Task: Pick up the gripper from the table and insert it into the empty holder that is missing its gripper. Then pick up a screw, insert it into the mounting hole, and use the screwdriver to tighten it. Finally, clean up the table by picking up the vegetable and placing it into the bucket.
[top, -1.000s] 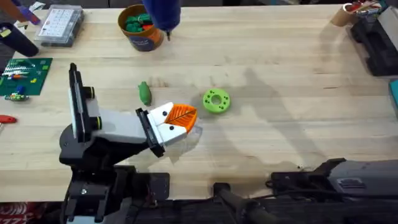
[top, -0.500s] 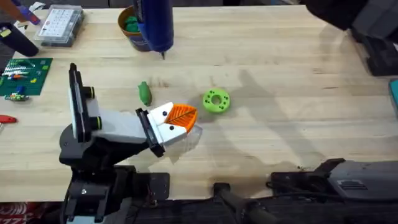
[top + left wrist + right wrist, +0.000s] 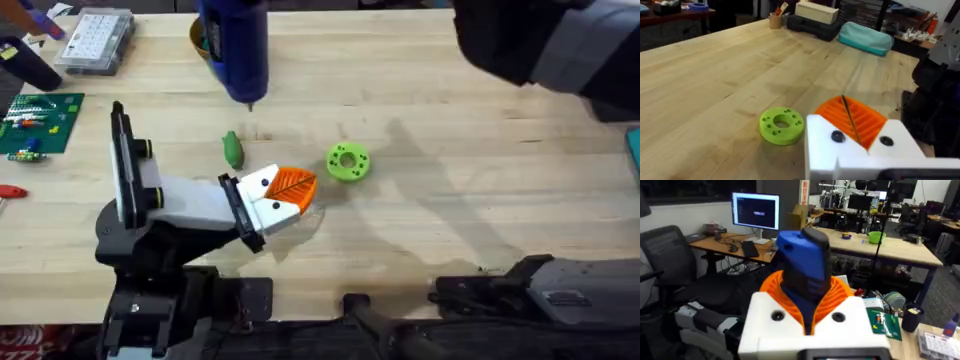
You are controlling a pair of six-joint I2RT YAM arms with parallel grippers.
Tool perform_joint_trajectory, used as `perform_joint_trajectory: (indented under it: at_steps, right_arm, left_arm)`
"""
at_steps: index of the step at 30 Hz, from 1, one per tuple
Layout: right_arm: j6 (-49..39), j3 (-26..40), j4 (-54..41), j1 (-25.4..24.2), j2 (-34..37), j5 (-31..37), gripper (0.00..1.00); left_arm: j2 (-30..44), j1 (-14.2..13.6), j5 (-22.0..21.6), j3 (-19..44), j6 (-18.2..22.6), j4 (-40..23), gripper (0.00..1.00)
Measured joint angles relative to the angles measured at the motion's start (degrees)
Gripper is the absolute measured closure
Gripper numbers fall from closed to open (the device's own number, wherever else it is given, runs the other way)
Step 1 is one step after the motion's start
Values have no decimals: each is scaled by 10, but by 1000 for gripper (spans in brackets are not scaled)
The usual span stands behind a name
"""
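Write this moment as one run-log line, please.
right claw: holding screwdriver | vegetable: on table | bucket: behind screwdriver

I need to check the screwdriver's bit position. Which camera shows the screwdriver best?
The overhead view: the screwdriver hangs over the table's far side, bit tip down beyond the vegetable. The right wrist view shows its blue body gripped in the right claw, bit hidden. The left wrist view adds nothing.

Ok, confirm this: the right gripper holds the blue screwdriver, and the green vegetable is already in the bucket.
Not quite. The right gripper does hold the blue screwdriver, but the green vegetable lies on the table, not in the bucket. The overhead view shows it.
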Motion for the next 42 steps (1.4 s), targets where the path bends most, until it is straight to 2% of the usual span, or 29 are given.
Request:
perform_joint_trajectory:
  at_steps: [5, 14, 42]
  right_arm:
    - [43, -31, 55, 0, 0, 12, 957]
    - [75, -61, 74, 4, 0, 24, 958]
    - [47, -78, 68, 32, 0, 5, 959]
  left_arm:
    - [0, 0, 0, 0, 0, 0, 986]
    - [0, 0, 0, 0, 0, 0, 986]
    - [0, 0, 0, 0, 0, 0, 986]
